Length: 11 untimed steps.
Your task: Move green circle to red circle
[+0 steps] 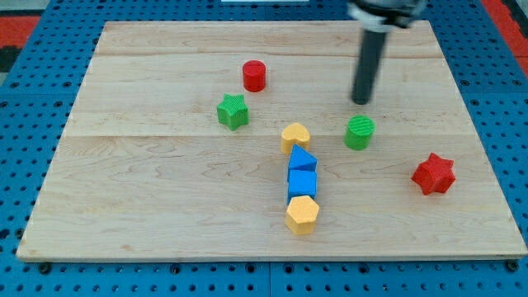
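The green circle stands right of the board's middle. The red circle stands up and to its left, well apart from it. My rod comes down from the view's top, and my tip rests on the board just above the green circle, with a small gap between them.
A green star lies below-left of the red circle. A yellow heart, a blue triangle-like block, a blue cube and a yellow hexagon form a column at centre. A red star lies at the right. The wooden board sits on blue pegboard.
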### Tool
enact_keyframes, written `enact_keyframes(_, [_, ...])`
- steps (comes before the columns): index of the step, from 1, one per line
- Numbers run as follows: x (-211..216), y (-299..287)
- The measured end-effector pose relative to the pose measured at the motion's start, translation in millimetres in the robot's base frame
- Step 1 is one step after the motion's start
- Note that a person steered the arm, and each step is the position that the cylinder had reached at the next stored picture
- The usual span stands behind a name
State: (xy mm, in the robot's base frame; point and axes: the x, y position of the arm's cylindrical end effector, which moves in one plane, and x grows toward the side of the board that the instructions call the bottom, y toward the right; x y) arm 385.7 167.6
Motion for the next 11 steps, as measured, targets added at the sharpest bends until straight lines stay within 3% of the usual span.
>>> enact_keyframes(1, [73.8, -11.5])
enact_keyframes(2, [81.1, -50.1])
enact_keyframes(4, [1.3, -62.2])
enact_keyframes(5, [-2.6, -52.7])
enact_keyframes(6, [45.1, -16.4])
enact_keyframes(7, [78.6, -59.4])
enact_keyframes(10, [-72.7, -114.1])
enact_keyframes(11, [-58.0, -69.9])
